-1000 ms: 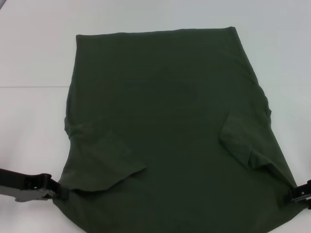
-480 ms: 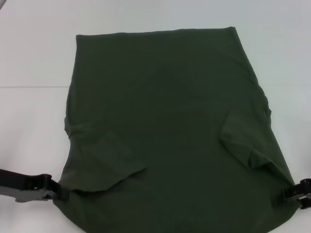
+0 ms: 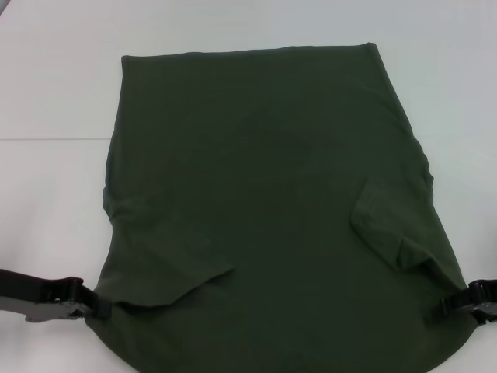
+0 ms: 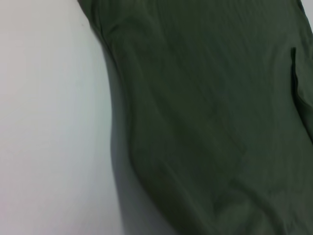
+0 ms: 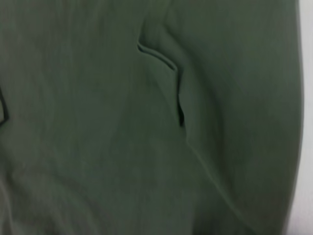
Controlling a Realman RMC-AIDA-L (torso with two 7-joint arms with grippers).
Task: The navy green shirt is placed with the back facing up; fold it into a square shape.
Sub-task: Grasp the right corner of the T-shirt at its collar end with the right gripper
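The navy green shirt [image 3: 264, 202] lies flat on the white table [image 3: 54, 93], plain side up, with both short sleeves folded in over the body. No lettering shows. My left gripper [image 3: 99, 308] is at the shirt's near left corner, shut on the cloth edge. My right gripper [image 3: 444, 308] is at the near right corner, touching the shirt's edge. The left wrist view shows the cloth [image 4: 205, 122] beside bare table [image 4: 49, 122]. The right wrist view is filled with cloth [image 5: 122, 122] and a sleeve fold [image 5: 166, 63].
Bare white table surrounds the shirt on the left, right and far sides. The shirt's near edge runs out of the head view at the bottom.
My right gripper has moved inward, to the left, until it reaches the shirt's near right corner. The left gripper and the shirt have not moved.
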